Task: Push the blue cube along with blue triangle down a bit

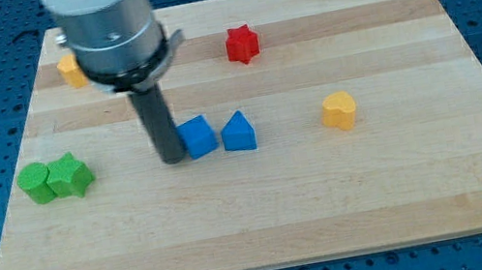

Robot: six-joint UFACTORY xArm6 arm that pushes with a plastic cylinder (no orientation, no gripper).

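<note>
My tip (pixel 172 158) touches the left side of the blue cube (pixel 197 136), mid-bench (pixel 265 219). The blue triangle (pixel 239 132) sits just beside the cube's right (whether touching, I cannot tell). The end effector is a plain rod without jaws.

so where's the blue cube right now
The blue cube sits near the board's middle, slightly toward the view's left, with the blue triangle just to its right and my tip right against its left side.

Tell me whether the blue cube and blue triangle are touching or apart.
Apart: bare wood shows between the blue cube and blue triangle.
</note>
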